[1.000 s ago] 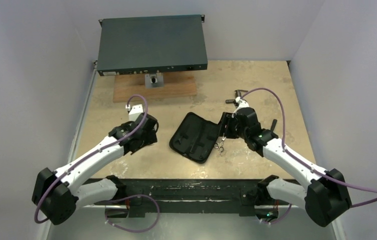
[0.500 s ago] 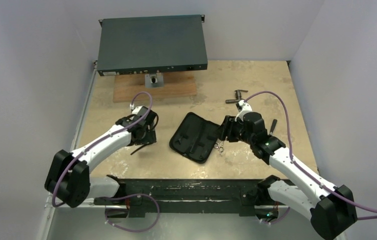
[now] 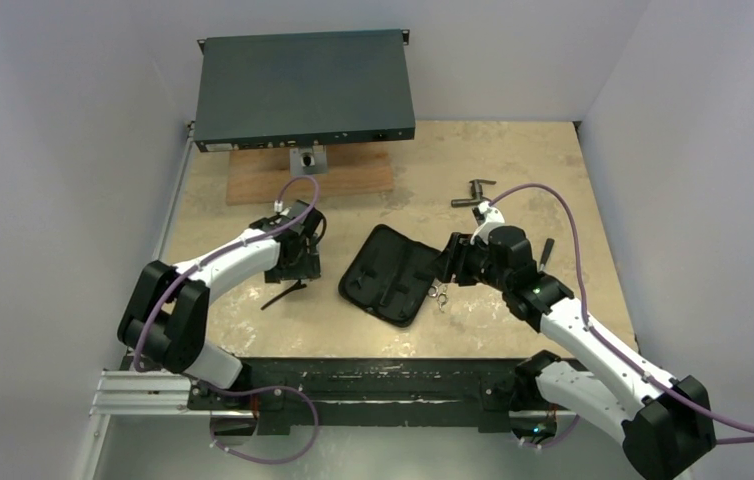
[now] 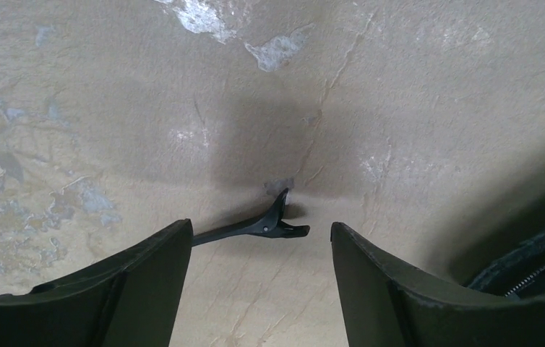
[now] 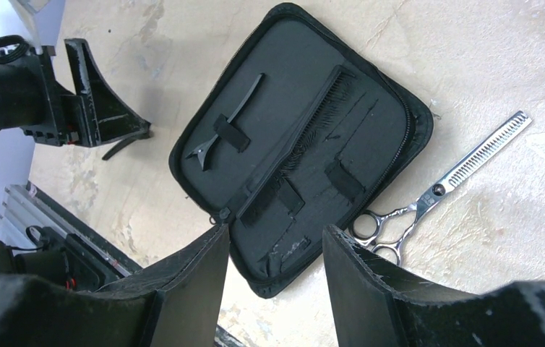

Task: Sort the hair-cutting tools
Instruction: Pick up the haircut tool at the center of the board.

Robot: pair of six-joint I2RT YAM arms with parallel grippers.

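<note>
Toward the worktop's near edge, the left gripper point(image 4: 259, 230) is hovering, jaws apart, over the clip point(image 4: 251, 230) (lying flat on the bare surface), while the right gripper point(image 5: 271, 242), jaws likewise apart, is hanging above the scissors point(image 5: 436, 191) and open case point(image 5: 291, 58)

Dark flat box point(image 3: 303, 88) on wooden board point(image 3: 343, 180), T-shaped fitting point(image 3: 473, 192), possibly a small hammer point(image 3: 547, 248), mottled beige table point(image 3: 513, 150)

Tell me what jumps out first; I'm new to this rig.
An open black zip case lies mid-table with a comb and a strapped clip inside. Silver scissors lie beside it, toward the right gripper, and a loose black clip lies under the open left gripper.
</note>
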